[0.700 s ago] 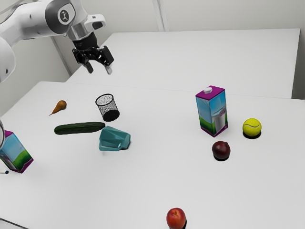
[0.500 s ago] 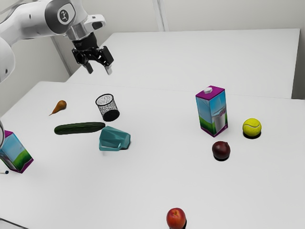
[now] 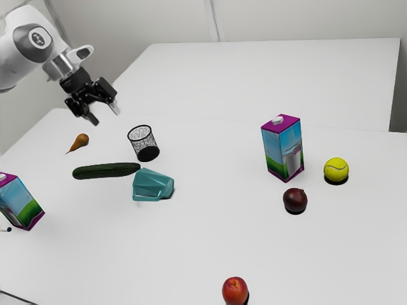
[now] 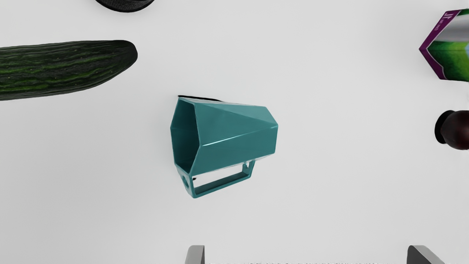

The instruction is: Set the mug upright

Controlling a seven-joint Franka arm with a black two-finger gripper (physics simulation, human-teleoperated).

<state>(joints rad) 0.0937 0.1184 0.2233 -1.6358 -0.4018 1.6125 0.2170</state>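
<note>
Black-bodied with pale fingertips, the end effector (image 3: 105, 115) hangs above the surface (image 3: 210, 241) at the exterior view's upper left, its two fingers spread wide with nothing between them. In the wrist view, the fingertips stand well apart, and the mug (image 4: 234, 135) lies ahead of them.

The mug is teal and faceted, tipped over on its side on the surface. Its mouth faces the exterior view's left and its base the right; the handle sticks out on the side toward the fingertips in the wrist view.

Near the mouth is one end of the cucumber (image 3: 105, 170), with a gap between the two in the wrist view. Just beyond the cucumber stands a black mesh cup (image 3: 143, 143), and farther toward the exterior view's left lies a brown pear (image 3: 81, 141).

At the exterior view's left edge is one carton (image 3: 20, 203), purple, blue and green, with a small dark-tipped object (image 3: 8, 229) beside it. Well off to the exterior view's right, a second carton (image 3: 283, 149) stands upright with a white cap. Near it are a dark plum (image 3: 295, 199) and a yellow tennis ball (image 3: 336, 169). A red fruit (image 3: 235, 290) sits at the exterior view's bottom edge.
</note>
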